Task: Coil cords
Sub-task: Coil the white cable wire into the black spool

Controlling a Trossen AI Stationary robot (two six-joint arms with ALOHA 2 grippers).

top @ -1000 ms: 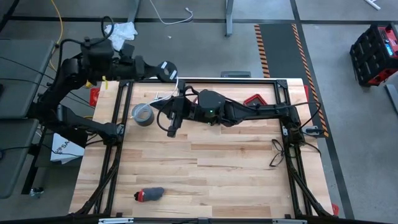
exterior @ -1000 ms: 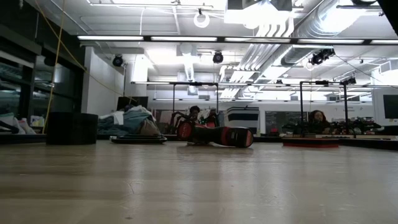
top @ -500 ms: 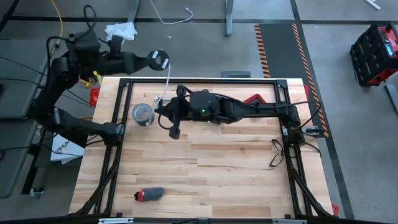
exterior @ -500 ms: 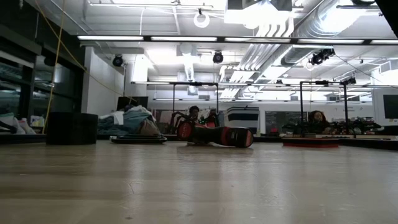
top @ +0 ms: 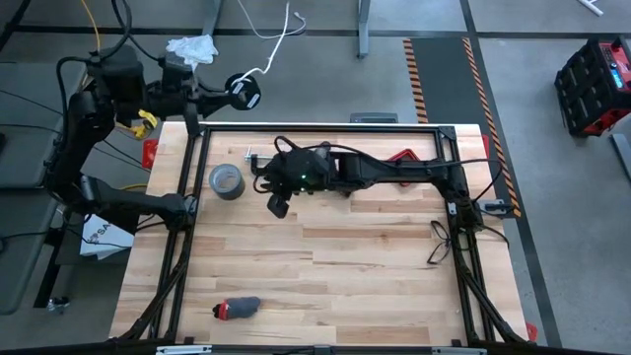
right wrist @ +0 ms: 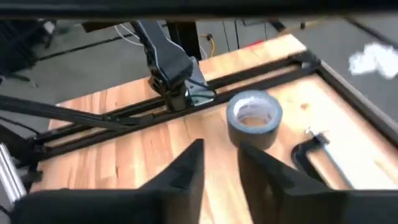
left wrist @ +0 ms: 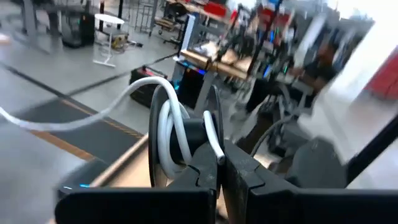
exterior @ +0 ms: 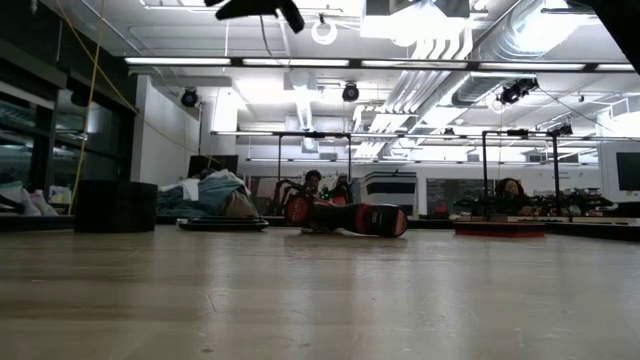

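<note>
The left tool point(top: 237, 92) is held off the tabletop point(top: 325, 276), beyond its far left corner and over the floor. It is clamped on the round black disc point(top: 245, 91) at the end of the thin white cable point(top: 276, 44). In the left wrist view, the disc point(left wrist: 180, 140) is seen edge-on between the two dark fingers point(left wrist: 202, 168), with white cable point(left wrist: 93, 112) looped against it. From the disc the cable is seen to run away across the floor in the high view.

The right tool point(top: 277, 202) is positioned high over the far left part of the tabletop, just beside the grey tape roll point(top: 226, 181). Its fingers point(right wrist: 186, 168) are set a narrow gap apart, with nothing between them. The tape roll point(right wrist: 254, 118) lies flat ahead of them. A small dark and red object point(top: 237, 309) lies near the front left edge, well apart from both tools.
</note>
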